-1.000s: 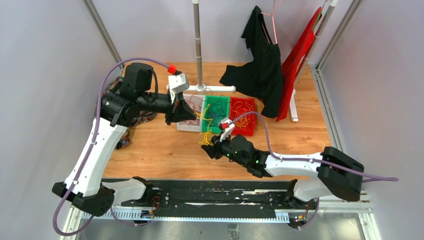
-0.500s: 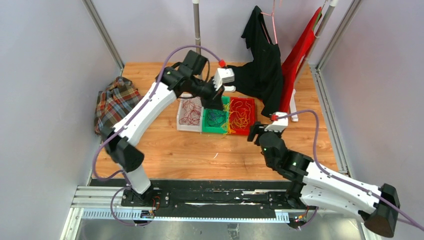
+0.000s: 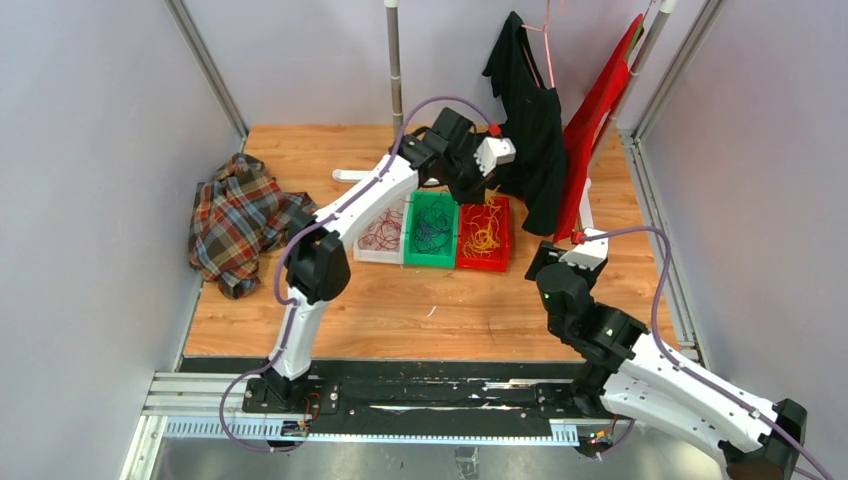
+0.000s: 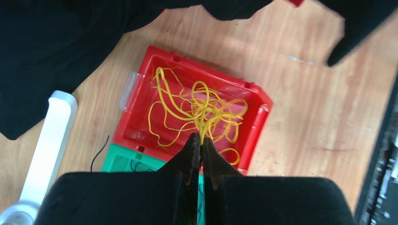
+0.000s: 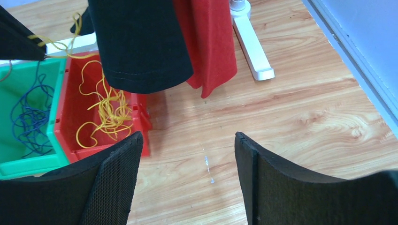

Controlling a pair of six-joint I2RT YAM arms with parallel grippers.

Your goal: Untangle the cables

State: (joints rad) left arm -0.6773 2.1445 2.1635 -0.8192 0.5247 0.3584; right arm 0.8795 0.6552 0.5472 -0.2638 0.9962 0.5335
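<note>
Checked all three views, nothing legible: no text, labels, brands, numbers or signs readable on anything in scene.

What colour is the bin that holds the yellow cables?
Red: the bin under the yellow cables, best in the left wrist view.

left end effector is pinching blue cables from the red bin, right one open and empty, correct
Not blue: the left end effector pinches yellow cables from the red bin, as the left wrist view shows. The right end effector is open and empty.
</note>
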